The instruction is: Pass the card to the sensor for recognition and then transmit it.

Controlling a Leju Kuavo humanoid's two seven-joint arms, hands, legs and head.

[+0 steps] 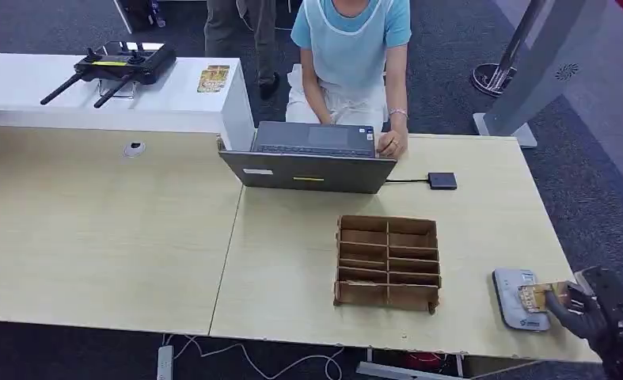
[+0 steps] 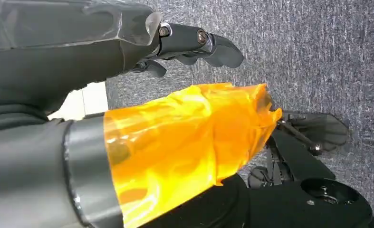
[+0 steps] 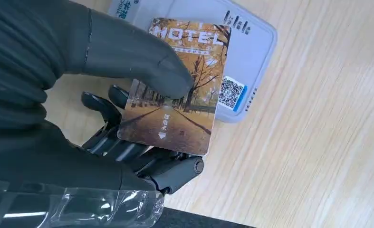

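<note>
Right hand (image 1: 581, 305): at the near right corner of the light wood table (image 1: 110, 229); thumb on top and dark fingers (image 3: 128, 152) beneath pinch a hotel key card (image 3: 177, 90).
Hotel key card: autumn-tree picture, "HOTEL" in white along one end; held over the card reader (image 1: 520, 298), overlapping it; whether it touches the reader cannot be told.
Card reader: flat pale grey-white pad with a QR sticker; lies on the table near its right edge, right of the cardboard divider box.
Left hand (image 2: 194, 45): in the left wrist view above grey carpet (image 2: 318, 57); dark fingers curled in, nothing between them; orange film (image 2: 185, 142) wrapped round the thumb.
Cardboard divider box (image 1: 387, 261): brown, open-topped, split into two columns of compartments; near middle of the table.
Laptop (image 1: 312, 158): grey, open, at the far edge; cable runs right to a small black box (image 1: 442, 180).
Person (image 1: 354, 55): light blue top, seated beyond the laptop, one hand on it.
White counter (image 1: 94, 91): far left; black controller with antennas (image 1: 118, 67) on top.
</note>
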